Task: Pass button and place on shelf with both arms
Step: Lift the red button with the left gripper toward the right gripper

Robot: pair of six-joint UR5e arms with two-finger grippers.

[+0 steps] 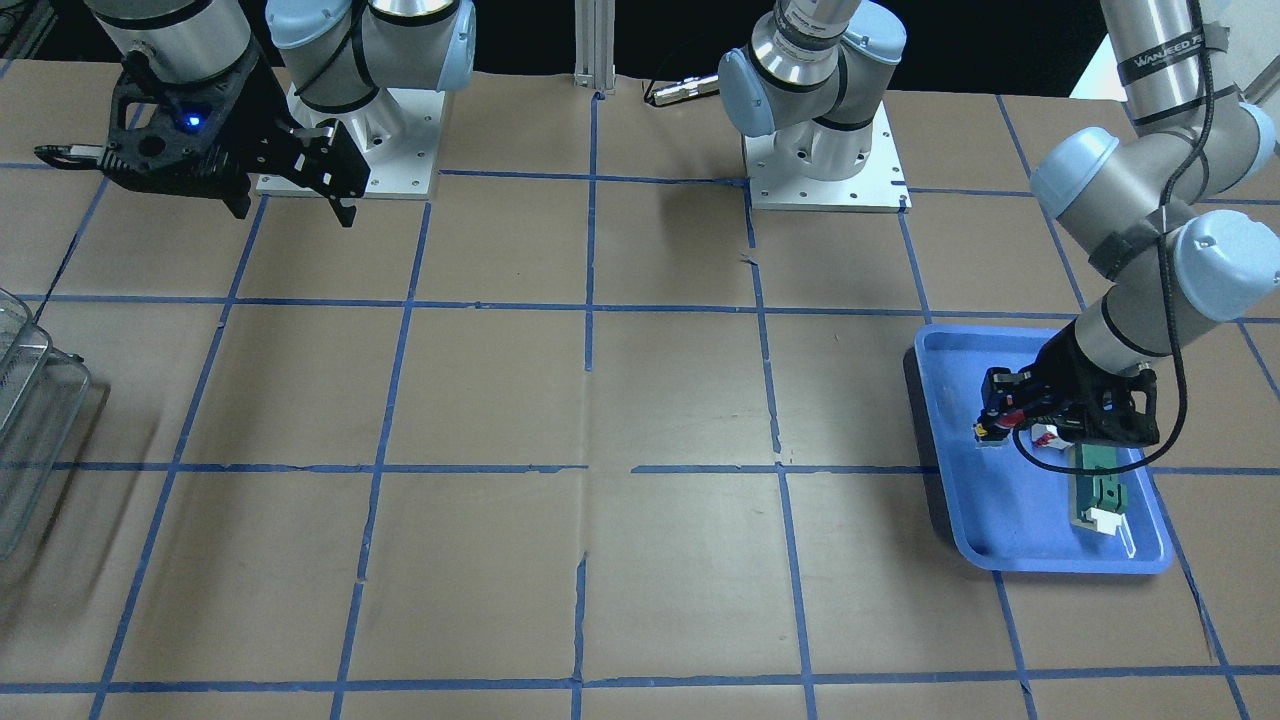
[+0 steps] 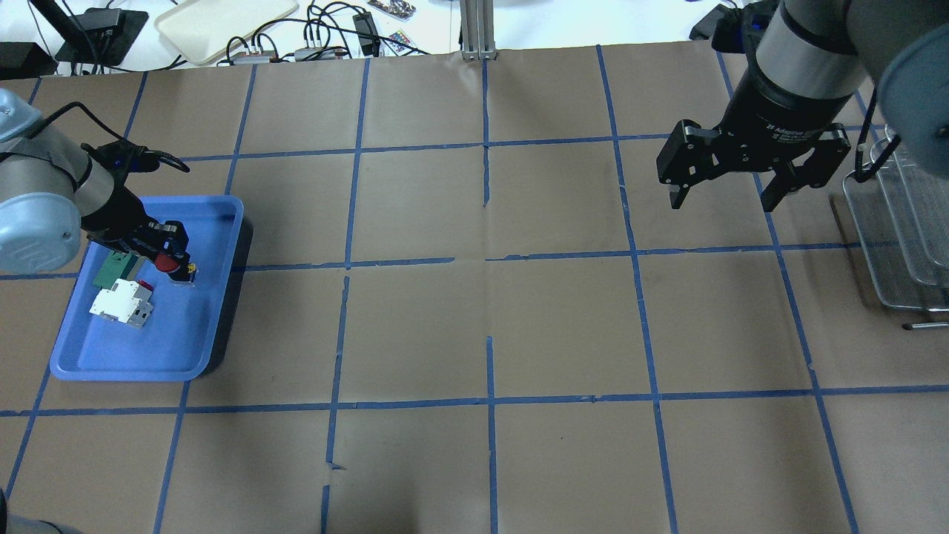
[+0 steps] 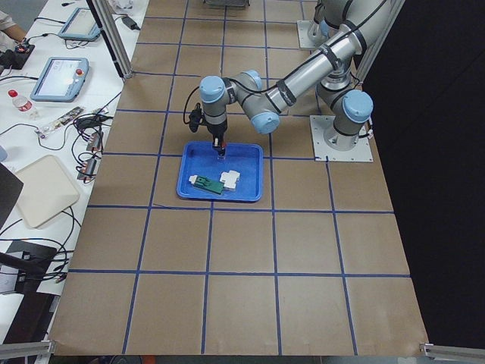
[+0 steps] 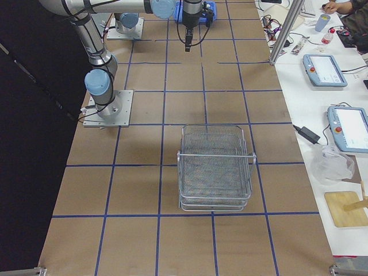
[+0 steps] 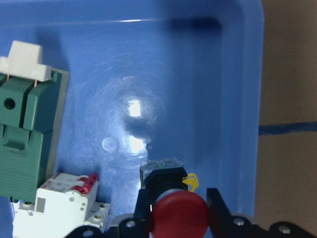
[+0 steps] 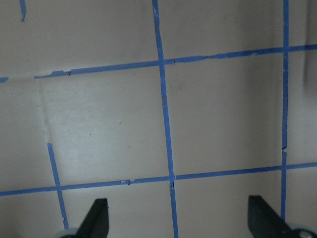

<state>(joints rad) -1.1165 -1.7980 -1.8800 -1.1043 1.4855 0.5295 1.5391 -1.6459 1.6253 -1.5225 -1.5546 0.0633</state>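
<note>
The button (image 5: 176,210), with its red cap, black-and-yellow collar and small base, sits between the fingers of my left gripper (image 5: 178,218) over the blue tray (image 5: 237,74). The gripper is shut on it; it also shows in the overhead view (image 2: 169,262) and the front view (image 1: 1003,420). My right gripper (image 2: 723,199) is open and empty, hovering above the table to the left of the shelf (image 2: 893,245). The shelf, a grey wire-mesh rack, also shows in the right side view (image 4: 215,167) and at the front view's left edge (image 1: 30,420).
The blue tray (image 2: 215,297) also holds a white block with red marks (image 2: 122,305) and a green flat part (image 2: 111,271), just beside the left gripper. Brown paper with blue tape lines covers the table. Cables and devices lie beyond the far edge (image 2: 319,37).
</note>
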